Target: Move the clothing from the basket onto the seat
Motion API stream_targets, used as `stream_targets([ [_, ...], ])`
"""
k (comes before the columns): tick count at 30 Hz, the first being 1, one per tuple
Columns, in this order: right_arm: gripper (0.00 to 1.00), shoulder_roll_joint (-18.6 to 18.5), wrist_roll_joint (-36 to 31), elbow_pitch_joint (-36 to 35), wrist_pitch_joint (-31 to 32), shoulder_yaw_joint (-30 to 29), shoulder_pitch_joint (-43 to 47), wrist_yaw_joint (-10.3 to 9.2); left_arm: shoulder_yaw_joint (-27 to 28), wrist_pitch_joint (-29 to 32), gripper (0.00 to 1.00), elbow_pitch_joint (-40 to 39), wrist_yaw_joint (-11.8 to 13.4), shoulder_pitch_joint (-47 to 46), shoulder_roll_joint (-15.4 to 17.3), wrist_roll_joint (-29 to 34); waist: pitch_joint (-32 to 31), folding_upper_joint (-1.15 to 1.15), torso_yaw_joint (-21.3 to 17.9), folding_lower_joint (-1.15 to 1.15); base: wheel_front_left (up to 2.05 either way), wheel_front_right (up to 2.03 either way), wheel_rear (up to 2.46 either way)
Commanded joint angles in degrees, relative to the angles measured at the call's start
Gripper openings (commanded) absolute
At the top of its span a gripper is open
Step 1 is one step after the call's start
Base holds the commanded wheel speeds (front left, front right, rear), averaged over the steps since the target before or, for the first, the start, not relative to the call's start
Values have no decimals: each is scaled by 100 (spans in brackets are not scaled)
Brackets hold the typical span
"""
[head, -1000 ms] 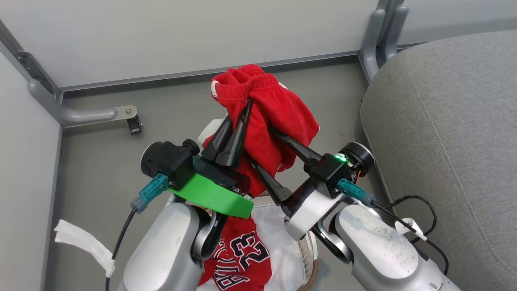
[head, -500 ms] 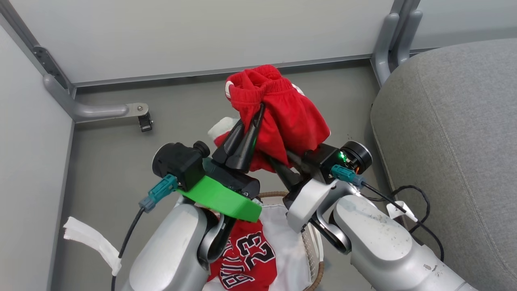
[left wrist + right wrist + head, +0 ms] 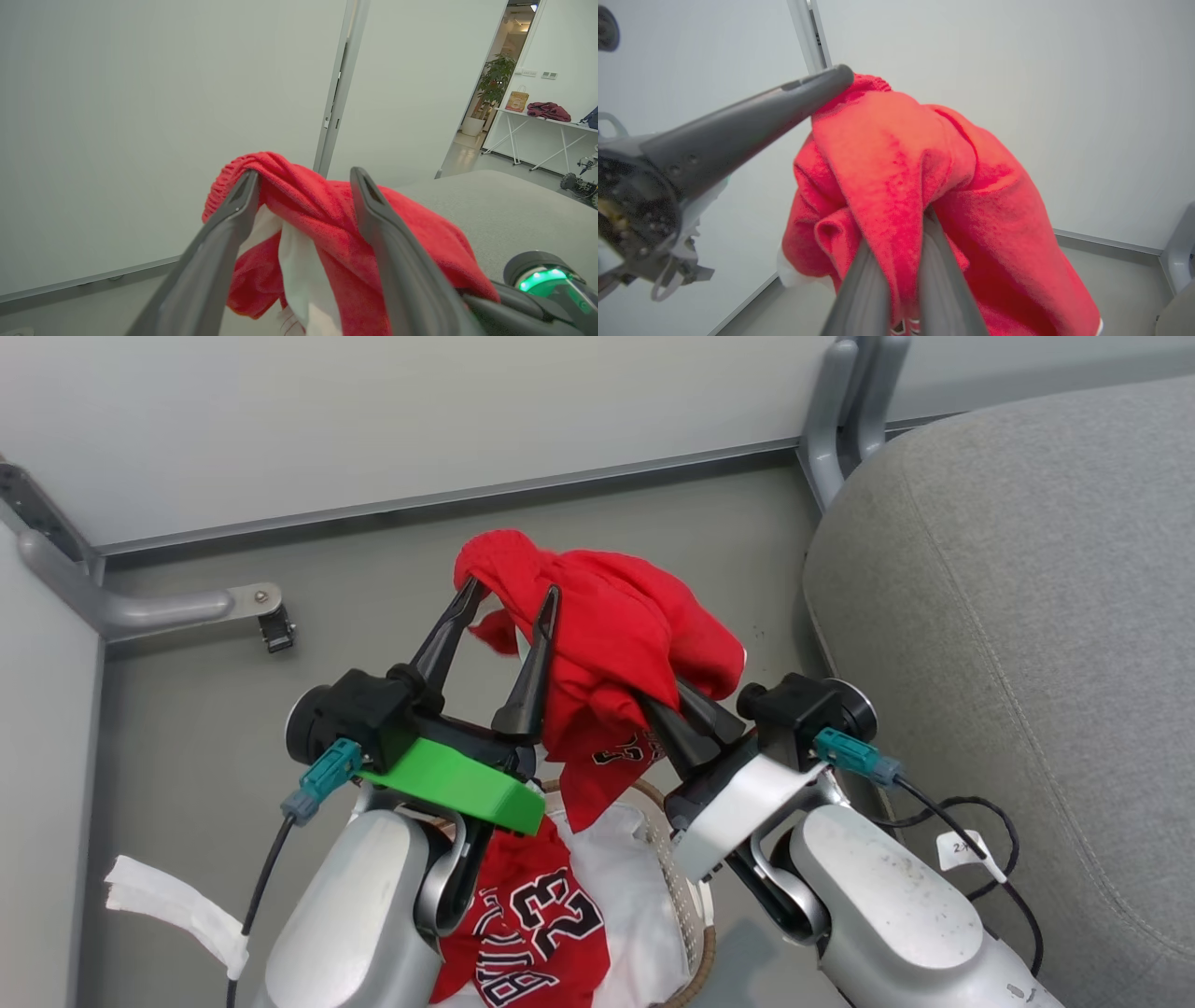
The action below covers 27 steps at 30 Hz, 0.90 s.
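The red shorts [image 3: 616,635] hang bunched in the air above the basket. My right gripper [image 3: 674,709] is shut on them from below, its tips buried in the cloth; my right gripper [image 3: 901,252] pinches a fold between its fingers. My left gripper [image 3: 504,602] stands open, and the shorts' waistband drapes over its spread fingertips [image 3: 250,179]. The red jersey [image 3: 532,933] with the number 23 lies in the basket [image 3: 695,933] on the white liner. The grey seat [image 3: 1008,616] spreads to the right, apart from the shorts.
White wall panels close the far side and the left. A grey metal bracket [image 3: 187,607] with a small black caster sits on the floor at the left. A white strip [image 3: 168,915] lies at the lower left. A black cable [image 3: 971,840] loops beside the seat.
My left gripper, shut on the shorts before, has opened; the shorts now hang from the right gripper and drape over the left fingers. The head camera has shifted.
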Motion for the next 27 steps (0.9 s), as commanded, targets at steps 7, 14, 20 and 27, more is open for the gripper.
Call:
stream_targets([
  [7, 0, -20, 3, -362, -13, -495, 318, -6, 133, -5, 100, -50, -15, 251, 39, 393, 129, 0, -880, 0, 0, 0, 0],
  [14, 0, -17, -131, -518, -12, -976, 587, -5, 46, -5, 100, -218, -15, 364, 138, 542, 253, 0, -1763, 0, 0, 0, 0],
  [20, 0, -14, -186, -620, -12, -1276, 896, -5, -224, -5, 100, -288, -15, 467, 177, 502, 274, 0, -2398, 0, 0, 0, 0],
  [27, 0, -9, -304, -881, -12, -1875, 1309, -5, -817, -5, 100, -209, -15, 314, 165, 365, 401, 0, -2535, 0, 0, 0, 0],
])
